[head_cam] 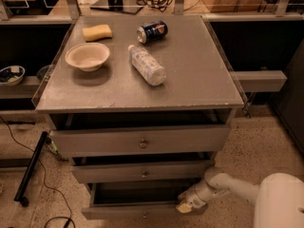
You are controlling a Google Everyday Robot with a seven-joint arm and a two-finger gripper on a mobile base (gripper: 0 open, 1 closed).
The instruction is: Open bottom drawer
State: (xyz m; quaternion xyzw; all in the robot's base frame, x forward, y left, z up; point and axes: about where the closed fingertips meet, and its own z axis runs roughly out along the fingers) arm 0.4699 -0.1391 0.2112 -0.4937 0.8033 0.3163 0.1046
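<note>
The bottom drawer (pixel 137 210) is the lowest and narrowest of three grey drawers in the cabinet. It is pulled out a little, with a dark gap showing behind its front. Its small knob (pixel 145 215) sits at the frame's lower edge. My gripper (pixel 184 205) is at the drawer front's right end, at its top edge. The white arm (pixel 223 183) reaches in from the lower right. The middle drawer (pixel 142 172) and the top drawer (pixel 142 141) stand above it, each also slightly out.
On the cabinet top (pixel 199 80) lie a plastic bottle (pixel 147 64), a soda can (pixel 152 31), a bowl (pixel 87 56) and a yellow sponge (pixel 97 32). A black bar (pixel 31 167) and a cable lie on the floor at left. A shelf (pixel 259 80) juts out at right.
</note>
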